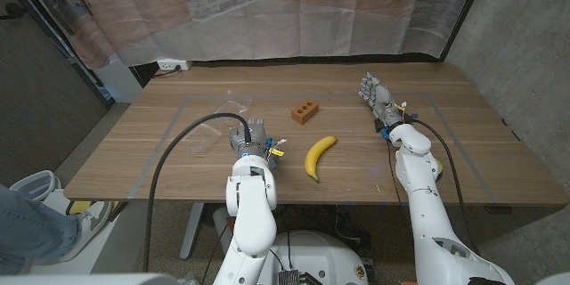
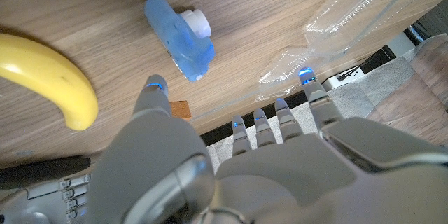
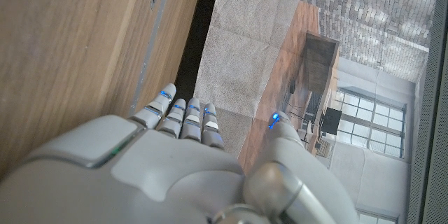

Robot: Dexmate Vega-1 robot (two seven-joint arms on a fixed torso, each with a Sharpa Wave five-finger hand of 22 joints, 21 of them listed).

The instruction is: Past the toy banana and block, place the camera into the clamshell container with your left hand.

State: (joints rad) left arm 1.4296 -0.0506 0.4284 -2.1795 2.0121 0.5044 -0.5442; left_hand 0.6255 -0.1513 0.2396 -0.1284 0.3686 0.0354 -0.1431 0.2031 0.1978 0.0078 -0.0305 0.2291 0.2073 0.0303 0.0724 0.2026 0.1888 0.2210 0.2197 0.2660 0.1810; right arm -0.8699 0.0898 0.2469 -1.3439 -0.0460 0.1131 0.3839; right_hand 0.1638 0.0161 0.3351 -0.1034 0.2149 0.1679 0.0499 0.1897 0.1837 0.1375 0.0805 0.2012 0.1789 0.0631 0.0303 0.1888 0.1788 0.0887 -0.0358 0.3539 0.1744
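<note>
Hovering with fingers [image 2: 259,127] spread and holding nothing, the left hand [image 2: 231,175] hangs over the blue toy camera [image 2: 179,38], which lies on the desk [image 2: 84,7] between the banana [image 2: 52,77] and the clamshell container [image 2: 364,7].

Surface materials as I read them from the feeds

I see a table [image 1: 463,142] of matt wood with visible grain; a banana [image 2: 49,73] of smooth, slightly glossy yellow plastic; a camera [image 2: 178,38] of translucent blue plastic with a white cap; a clamshell container [image 2: 364,14] of clear, glossy, creased plastic; left hand [image 2: 231,175] shells of smooth grey plastic.
</note>
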